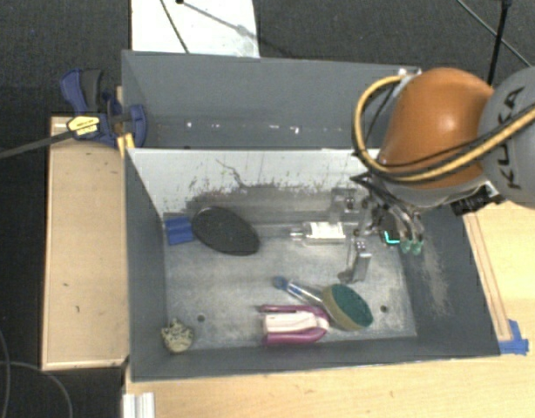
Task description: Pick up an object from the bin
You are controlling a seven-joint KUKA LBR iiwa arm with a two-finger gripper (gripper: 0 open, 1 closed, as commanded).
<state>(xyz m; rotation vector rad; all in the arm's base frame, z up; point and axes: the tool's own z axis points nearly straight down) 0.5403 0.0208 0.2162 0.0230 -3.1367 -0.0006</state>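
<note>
hand (359, 264) just above green disc (350, 306), right side of bin (250, 103) | grip: cannot tell, partly hidden under orange wrist cover (437, 124)

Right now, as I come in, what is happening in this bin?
A robot arm reaches into the grey bin from the right. Its gripper hangs low in the right half of the bin, just above a round green disc and near a white and clear object. Nothing can be seen in its grasp. A pink and white item, a dark oval thing and a small beige lump lie apart on the floor.
</note>
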